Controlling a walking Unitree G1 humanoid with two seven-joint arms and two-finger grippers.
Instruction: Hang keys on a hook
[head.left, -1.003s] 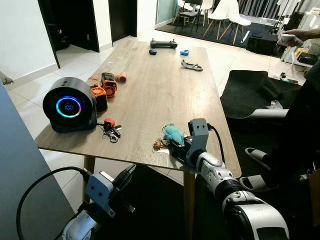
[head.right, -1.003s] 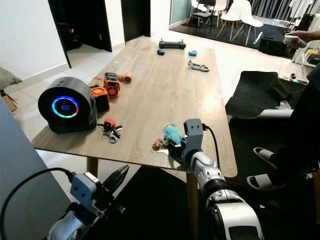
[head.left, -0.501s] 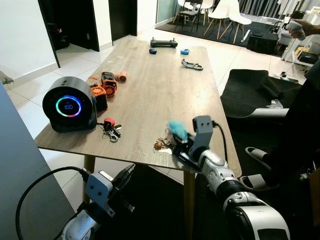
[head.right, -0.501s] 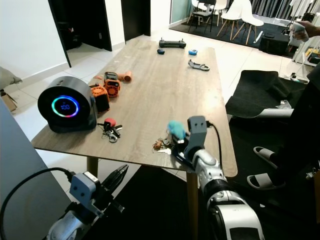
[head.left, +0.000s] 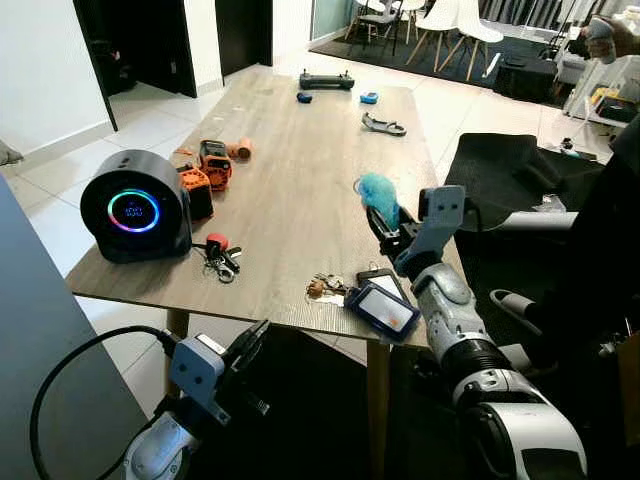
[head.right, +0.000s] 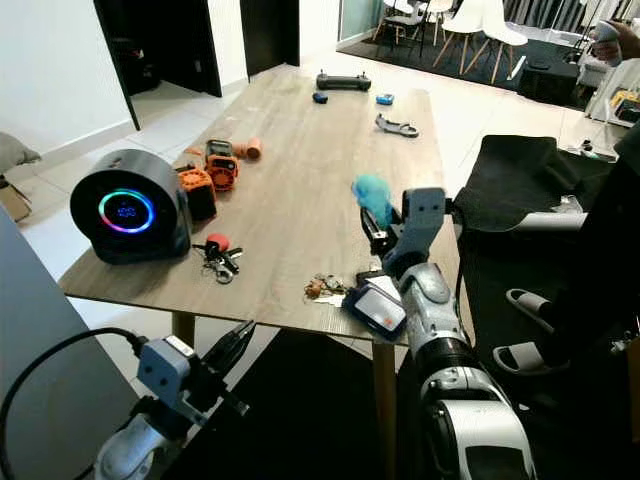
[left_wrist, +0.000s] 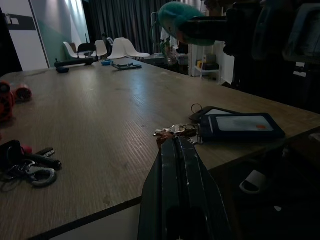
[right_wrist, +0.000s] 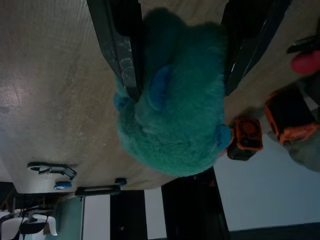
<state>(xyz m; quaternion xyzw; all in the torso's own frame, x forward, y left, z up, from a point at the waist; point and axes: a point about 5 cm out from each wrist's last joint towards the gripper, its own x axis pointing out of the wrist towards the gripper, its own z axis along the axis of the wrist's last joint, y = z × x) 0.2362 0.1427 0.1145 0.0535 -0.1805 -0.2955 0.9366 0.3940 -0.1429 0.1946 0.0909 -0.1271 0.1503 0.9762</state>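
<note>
Left eye view: the fluffy teal plush key-charm (head.left: 379, 195) is raised above the long wooden table (head.left: 290, 180), pinched at its lower end by the right gripper (head.left: 385, 222).
Keys: a small bunch of metal keys (head.left: 325, 287) lies on the table near its front edge, at about 7 o'clock from the right gripper and apart from it, just beside a dark blue card holder (head.left: 381, 306).
Right eye view: the black round speaker with a glowing ring (head.right: 128, 206) stands at the table's 9 o'clock side, with a red-tagged key bunch (head.right: 217, 258) near it.
Left wrist view: the left gripper (left_wrist: 178, 156) has its fingers pressed together, empty, below the table edge; the keys lie beyond its tips.
Right wrist view: both black fingers (right_wrist: 118, 42) squeeze the plush charm's sides.
</note>
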